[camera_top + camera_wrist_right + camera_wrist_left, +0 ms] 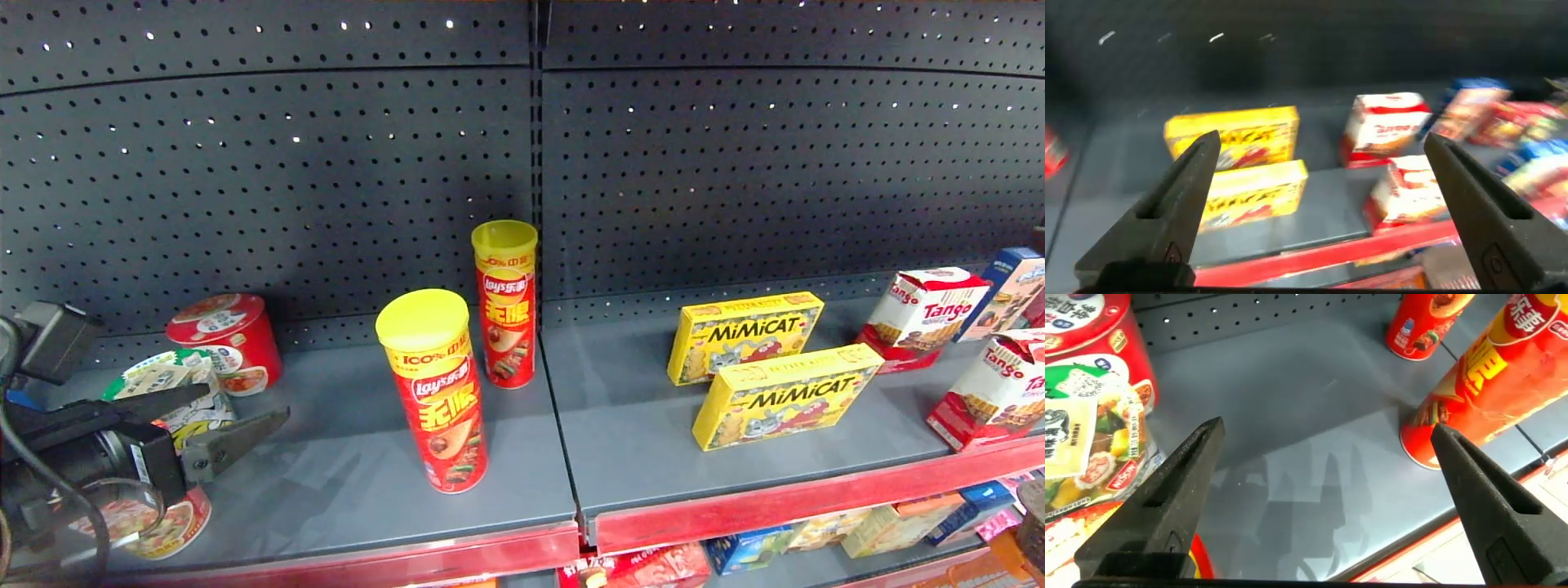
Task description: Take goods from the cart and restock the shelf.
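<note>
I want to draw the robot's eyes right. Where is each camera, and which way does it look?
Head view: on the head, looking forward and down at the shelf; left gripper at its left.
Left wrist view: on the left wrist, looking through that open gripper at the front chip can.
Right wrist view: on the right wrist, looking through the open right gripper at yellow boxes.
Shared: head and right wrist views both show those boxes.
</note>
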`<state>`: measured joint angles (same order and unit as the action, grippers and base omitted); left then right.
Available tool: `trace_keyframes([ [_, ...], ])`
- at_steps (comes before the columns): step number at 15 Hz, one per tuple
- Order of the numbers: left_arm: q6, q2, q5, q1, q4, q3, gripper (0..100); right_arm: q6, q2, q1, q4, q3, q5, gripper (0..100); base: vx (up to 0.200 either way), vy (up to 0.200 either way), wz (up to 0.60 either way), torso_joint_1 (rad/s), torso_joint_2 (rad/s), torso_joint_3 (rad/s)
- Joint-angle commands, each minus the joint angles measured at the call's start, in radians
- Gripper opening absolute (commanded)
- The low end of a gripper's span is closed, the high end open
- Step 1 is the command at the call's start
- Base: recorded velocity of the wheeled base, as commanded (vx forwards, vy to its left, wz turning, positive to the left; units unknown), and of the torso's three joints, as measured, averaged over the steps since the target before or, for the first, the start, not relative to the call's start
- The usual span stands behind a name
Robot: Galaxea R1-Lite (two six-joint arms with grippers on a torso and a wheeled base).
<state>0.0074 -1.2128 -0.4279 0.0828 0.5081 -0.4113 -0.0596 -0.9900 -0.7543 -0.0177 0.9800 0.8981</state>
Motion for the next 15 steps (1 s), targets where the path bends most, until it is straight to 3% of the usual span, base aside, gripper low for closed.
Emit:
trace_keyframes([
  [1,0.0,-0.002,-0.02,0.002,0.001,-0.004,100,0.015,0.03,0.001,0.022,-0.018,0.036,100,0.0,0.0,0.0,0.0,0.0,0.0],
  [5,0.0,-0.01,-0.026,-0.032,0.001,-0.034,100,0.021,0.093,0.001,0.033,-0.093,0.111,100,0.0,0.0,0.0,0.0,0.0,0.0],
  [8,0.008,-0.062,-0.023,-0.106,-0.002,-0.046,100,0.02,0.102,0.027,0.033,-0.093,0.114,100,0.0,0.0,0.0,0.0,0.0,0.0],
  [15,0.046,-0.203,-0.02,-0.117,-0.005,-0.119,100,0.017,0.079,0.027,0.031,-0.047,0.114,100,0.0,0.0,0.0,0.0,0.0,0.0],
])
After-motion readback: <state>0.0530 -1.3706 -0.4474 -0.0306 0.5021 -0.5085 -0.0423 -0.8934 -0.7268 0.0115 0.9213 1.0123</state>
